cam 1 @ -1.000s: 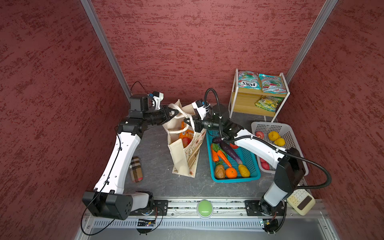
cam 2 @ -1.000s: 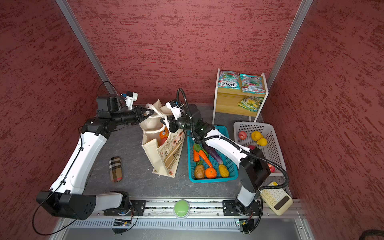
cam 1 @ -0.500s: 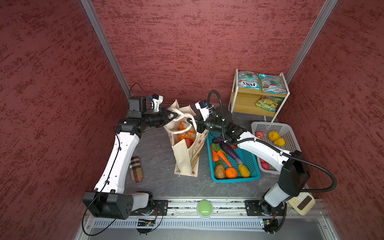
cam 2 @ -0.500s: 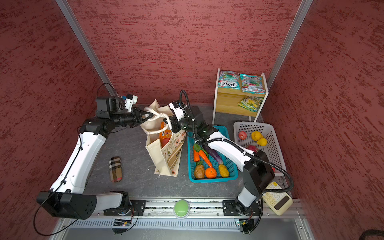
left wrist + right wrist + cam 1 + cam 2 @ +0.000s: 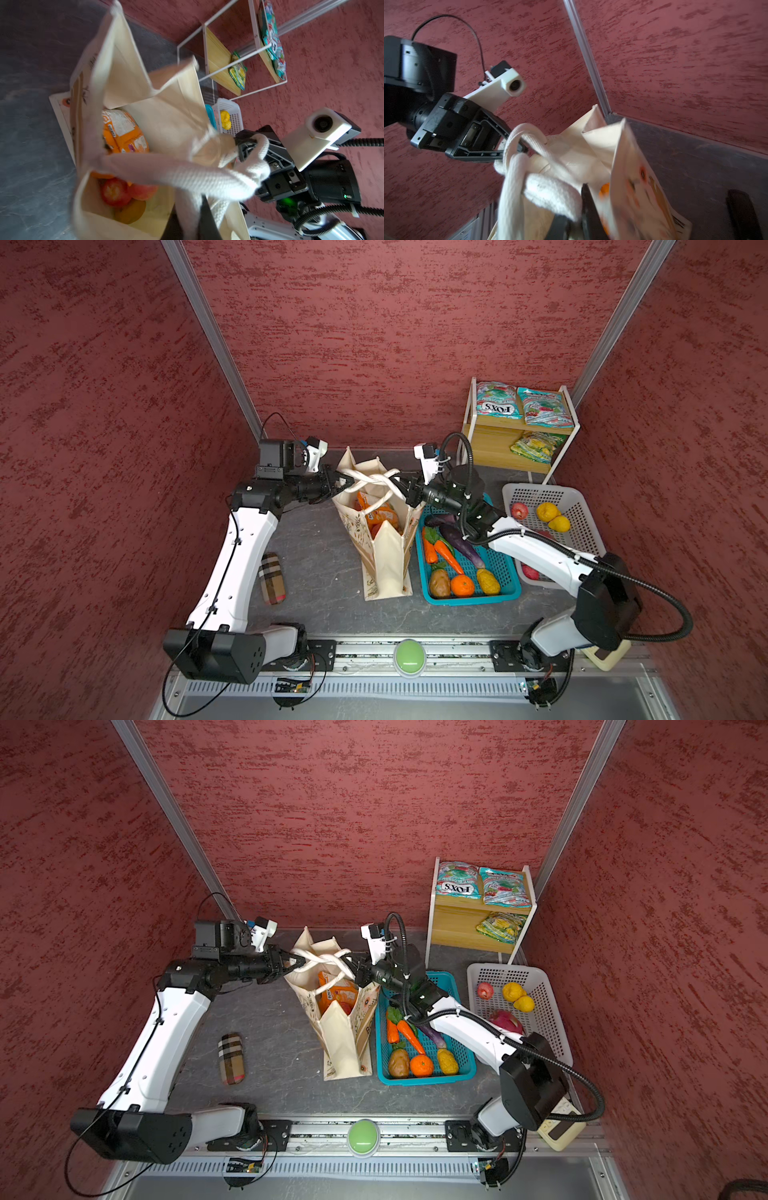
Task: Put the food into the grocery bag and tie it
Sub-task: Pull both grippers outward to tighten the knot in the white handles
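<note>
The grocery bag [image 5: 386,556] [image 5: 345,1040], a cream tote, stands mid-table with its mouth open. Its white rope handles [image 5: 370,480] [image 5: 324,960] cross over each other above the mouth. My left gripper [image 5: 343,481] [image 5: 296,961] [image 5: 195,218] is shut on one handle at the bag's left. My right gripper [image 5: 397,483] [image 5: 353,963] [image 5: 577,218] is shut on the other handle [image 5: 550,193] at the bag's right. Food lies inside the bag: an orange packet [image 5: 122,133] [image 5: 376,510] above a red apple [image 5: 114,191].
A teal basket [image 5: 473,599] of toy vegetables touches the bag's right side, and a white basket [image 5: 577,522] with fruit lies beyond it. A wooden shelf [image 5: 498,439] at the back right carries FOX'S packets [image 5: 498,404]. A checked pouch [image 5: 272,578] lies at the left.
Both grippers are still shut on the handles, and the right one has shifted a little to the right. The bag's top has followed it and the bag stands straighter.
</note>
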Action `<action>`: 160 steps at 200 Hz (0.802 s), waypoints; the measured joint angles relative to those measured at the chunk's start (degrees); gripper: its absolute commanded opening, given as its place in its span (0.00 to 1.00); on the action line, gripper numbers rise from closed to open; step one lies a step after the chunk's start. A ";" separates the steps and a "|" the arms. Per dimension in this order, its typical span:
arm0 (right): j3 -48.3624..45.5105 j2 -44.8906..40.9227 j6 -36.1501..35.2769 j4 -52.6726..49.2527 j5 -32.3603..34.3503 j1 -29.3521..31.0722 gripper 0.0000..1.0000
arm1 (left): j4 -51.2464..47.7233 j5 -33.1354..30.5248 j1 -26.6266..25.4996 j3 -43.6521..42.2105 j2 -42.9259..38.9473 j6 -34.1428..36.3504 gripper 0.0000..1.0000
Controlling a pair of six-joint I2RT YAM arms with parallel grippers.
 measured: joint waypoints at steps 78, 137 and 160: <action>-6.01 -4.83 1.25 0.70 4.39 -3.41 0.03 | -0.11 -4.72 4.39 -0.26 -1.68 0.81 0.00; -9.70 -9.16 -0.85 -2.19 8.13 -3.41 0.00 | 0.22 -4.15 10.14 -3.76 -3.30 -1.53 0.00; -11.06 -11.04 -2.78 -5.07 10.56 -3.41 0.00 | 0.15 -3.74 13.84 -6.62 -4.72 -2.40 0.00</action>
